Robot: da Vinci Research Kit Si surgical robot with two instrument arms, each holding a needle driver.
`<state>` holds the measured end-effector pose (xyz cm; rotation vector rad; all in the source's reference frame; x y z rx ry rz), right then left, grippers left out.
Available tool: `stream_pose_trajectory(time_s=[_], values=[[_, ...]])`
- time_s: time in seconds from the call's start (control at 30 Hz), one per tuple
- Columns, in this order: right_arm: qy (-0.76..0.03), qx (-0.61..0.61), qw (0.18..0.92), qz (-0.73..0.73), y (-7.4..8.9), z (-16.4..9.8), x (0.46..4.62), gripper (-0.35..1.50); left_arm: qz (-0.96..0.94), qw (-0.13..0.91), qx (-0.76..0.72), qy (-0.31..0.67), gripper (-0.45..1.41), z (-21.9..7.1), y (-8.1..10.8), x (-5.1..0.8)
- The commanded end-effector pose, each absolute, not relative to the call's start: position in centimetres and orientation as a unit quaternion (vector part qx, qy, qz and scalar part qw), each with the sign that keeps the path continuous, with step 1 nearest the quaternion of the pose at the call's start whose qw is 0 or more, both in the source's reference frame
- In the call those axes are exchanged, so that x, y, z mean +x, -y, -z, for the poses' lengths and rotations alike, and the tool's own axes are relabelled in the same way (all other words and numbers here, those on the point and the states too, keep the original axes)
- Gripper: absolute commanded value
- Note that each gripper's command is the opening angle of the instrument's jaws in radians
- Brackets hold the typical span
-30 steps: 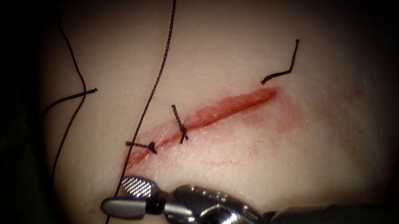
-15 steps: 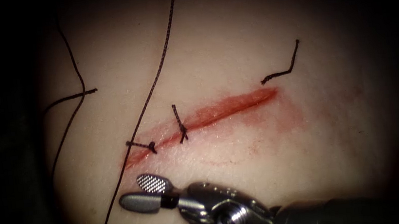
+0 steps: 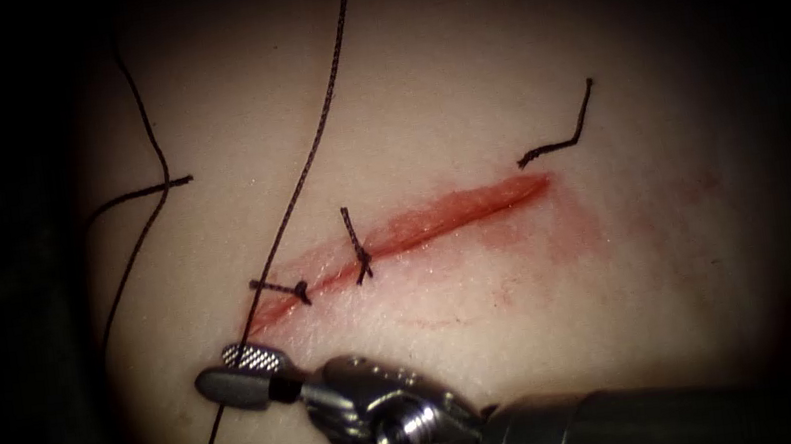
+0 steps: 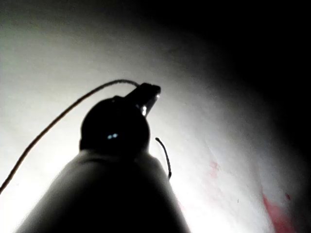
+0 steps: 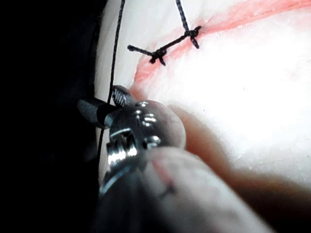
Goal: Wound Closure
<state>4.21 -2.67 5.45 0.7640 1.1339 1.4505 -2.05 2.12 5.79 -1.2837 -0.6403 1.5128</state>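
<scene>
Pale tissue across the endoscope view, darkening toward the edges.

Entering from 4 o'clock, the right arm's shaft, low over the tissue and pointing toward 9 o'clock. At its tip, near 7 o'clock and just below the left end of the cut, the right end effector. Jaws spread a little, ribbed inner face of the upper one showing, nothing visibly pinched.

Cut slanting through the middle from 8 o'clock up toward 2 o'clock, edges red. Red fluid smeared on the tissue below its right end, toward 4 o'clock.

Long thread coming down from 12 o'clock in a nearly straight line. Passing the left end of the cut, slipping between the spread jaws of the right end effector, showing again below it toward 7 o'clock. Touching the jaws or not: hard to tell.

In the left wrist view, the left end effector as a dark shape, pressed together on the thread, the strand arcing away from its tip over the tissue.

Two stitches across the left half of the cut, each knotted, short tails sticking out. Same pair in the right wrist view, just beyond the spread jaws.

Second thin thread at 10 o'clock, curving down along the tissue's left side, a short end crossing it.

Cut end of thread, bent, lying toward 2 o'clock just above the right end of the cut.
</scene>
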Motion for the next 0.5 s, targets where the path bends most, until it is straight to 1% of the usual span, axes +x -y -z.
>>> stream_pose_trajectory(time_s=[0.03, 0.2, 0.23, 0.27, 0.3, 0.33, 0.37, 0.43, 0.5], values=[[-0.471, 0.333, 0.53, -0.621, 2.7, -5.5, 4.28, -0.35, -0.627, 0.504, -0.532, 0.265, -0.45, -5.8, -2.1, -2.11], [-0.468, 0.339, 0.526, -0.623, 2.6, -5.5, 4.19, -0.35, -0.627, 0.504, -0.532, 0.265, -0.43, -5.8, -2.1, -2.11], [-0.469, 0.34, 0.523, -0.626, 2.5, -5.4, 4.16, -0.35, -0.628, 0.502, -0.533, 0.264, 0.02, -5.8, -2.1, -2.11], [-0.474, 0.34, 0.518, -0.626, 2.4, -5.4, 4.1, -0.35, -0.628, 0.51, -0.533, 0.248, 0.2, -5.8, -2.2, -2.1], [-0.478, 0.338, 0.517, -0.625, 2.4, -5.3, 4.06, -0.35, -0.631, 0.51, -0.535, 0.236, 0.67, -5.8, -2.1, -2.09], [-0.495, 0.325, 0.506, -0.627, 2.1, -5.2, 3.86, -0.35, -0.633, 0.509, -0.536, 0.23, 1.04, -5.8, -2.1, -2.04], [-0.495, 0.325, 0.506, -0.627, 2.1, -5.2, 3.86, -0.35, -0.633, 0.509, -0.536, 0.23, 1.04, -5.8, -2.1, -2.04], [-0.513, 0.298, 0.496, -0.634, 1.8, -5.2, 3.62, -0.35, -0.644, 0.503, -0.525, 0.236, 1.16, -5.8, -2.0, -1.98], [-0.522, 0.282, 0.489, -0.639, 1.5, -5.2, 3.41, -0.35, -0.657, 0.482, -0.516, 0.264, 1.16, -5.8, -1.8, -1.93]])
